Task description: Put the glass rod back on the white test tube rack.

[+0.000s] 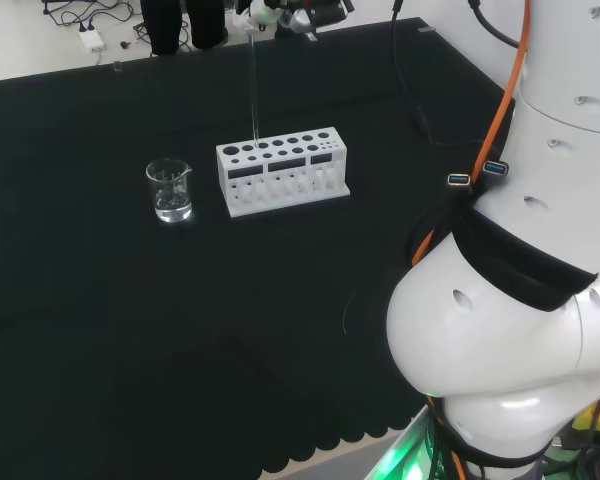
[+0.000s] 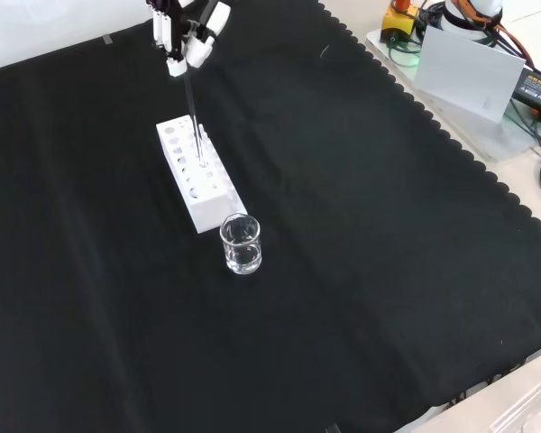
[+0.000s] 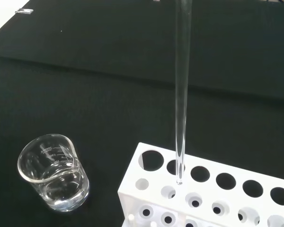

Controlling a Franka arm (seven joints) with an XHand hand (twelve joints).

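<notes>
The white test tube rack (image 1: 283, 170) (image 2: 197, 185) (image 3: 208, 194) stands mid-cloth, its top plate full of round holes. A clear glass rod (image 1: 253, 85) (image 2: 191, 108) (image 3: 181, 94) hangs upright from the hand (image 1: 280, 14) (image 2: 187, 34), whose fingers are pinched on its upper end. The rod's lower tip sits at a hole in the rack's top plate, near the rack's beaker end; the wrist view shows the tip just at or inside that hole.
A small clear glass beaker (image 1: 169, 190) (image 2: 241, 244) (image 3: 54, 177) stands just off one end of the rack. The arm's white links (image 1: 520, 260) fill the head view's right. Bare black cloth surrounds the rack and beaker.
</notes>
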